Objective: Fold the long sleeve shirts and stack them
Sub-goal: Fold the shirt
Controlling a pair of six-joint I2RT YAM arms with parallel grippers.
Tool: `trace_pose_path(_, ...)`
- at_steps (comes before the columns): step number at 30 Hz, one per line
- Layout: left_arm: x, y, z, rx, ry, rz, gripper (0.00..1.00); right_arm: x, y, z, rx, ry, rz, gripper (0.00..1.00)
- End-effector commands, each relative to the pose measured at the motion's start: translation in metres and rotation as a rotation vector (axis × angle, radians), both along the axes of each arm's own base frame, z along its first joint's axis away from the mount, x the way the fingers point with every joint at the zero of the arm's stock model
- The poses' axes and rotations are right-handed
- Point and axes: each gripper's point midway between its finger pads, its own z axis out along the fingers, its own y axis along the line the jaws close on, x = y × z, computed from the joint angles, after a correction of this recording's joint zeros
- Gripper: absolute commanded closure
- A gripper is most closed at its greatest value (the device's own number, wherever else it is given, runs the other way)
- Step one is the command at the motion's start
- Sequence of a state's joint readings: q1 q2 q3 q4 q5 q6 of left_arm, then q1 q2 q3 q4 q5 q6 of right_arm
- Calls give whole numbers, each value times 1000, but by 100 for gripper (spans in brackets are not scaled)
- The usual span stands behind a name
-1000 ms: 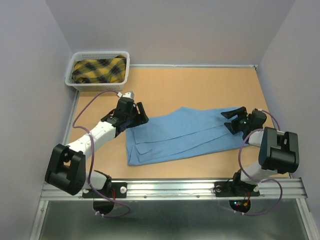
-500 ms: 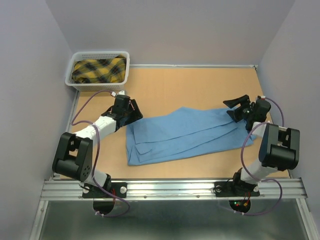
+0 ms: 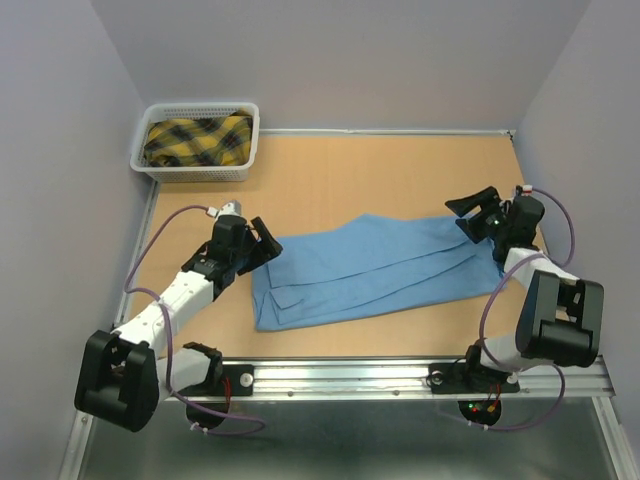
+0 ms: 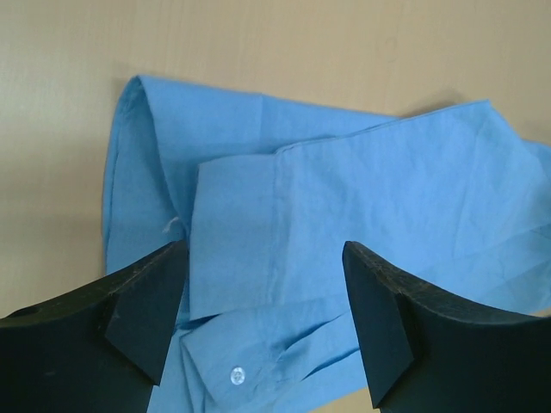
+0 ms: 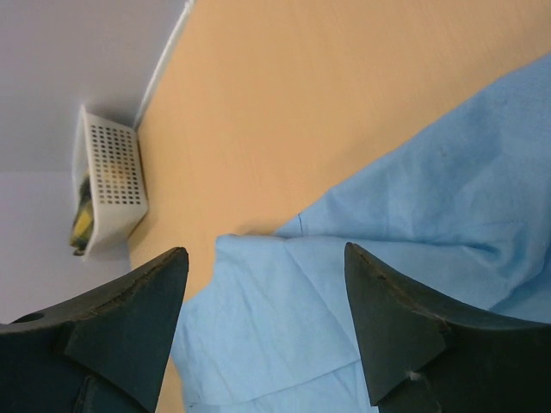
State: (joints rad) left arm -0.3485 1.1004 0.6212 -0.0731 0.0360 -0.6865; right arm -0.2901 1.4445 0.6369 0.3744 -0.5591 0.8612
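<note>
Top view: shirt (image 3: 360, 270) collar lost in the folds, buttons too small to see; its upper right corner covered by right gripper (image 3: 456, 215). Left wrist: shirt runs off right and bottom edges, left gripper (image 4: 264, 249) fingers (image 4: 120, 318) block both lower corners. Far left beyond shirt, plaid cloth (image 3: 195, 140) in basket (image 3: 190, 172): garment type unclear.

left gripper (image 3: 266, 248) pulled back (toward base), right gripper (image 3: 458, 216) moved farther out

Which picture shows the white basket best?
The top view: the whole white basket shows, with yellow checked cloth inside. The right wrist view shows it small and sideways in the far corner; the left wrist view misses it.
</note>
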Motion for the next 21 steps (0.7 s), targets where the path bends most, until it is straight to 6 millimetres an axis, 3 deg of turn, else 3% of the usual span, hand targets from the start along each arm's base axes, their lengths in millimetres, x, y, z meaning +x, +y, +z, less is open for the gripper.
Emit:
trace_pose_path(1,-18,2,-29,16,90,12,21,-17,15,-8,-128,60,44,22)
trace_pose_path(9,-16,-5,-47,26,128,-14,31,-57,52,-18,-126,139,22,26)
trace_pose_path(21,-18,-19,-68,40,182,-62,46,-80,69,-38,-66,177,50,27)
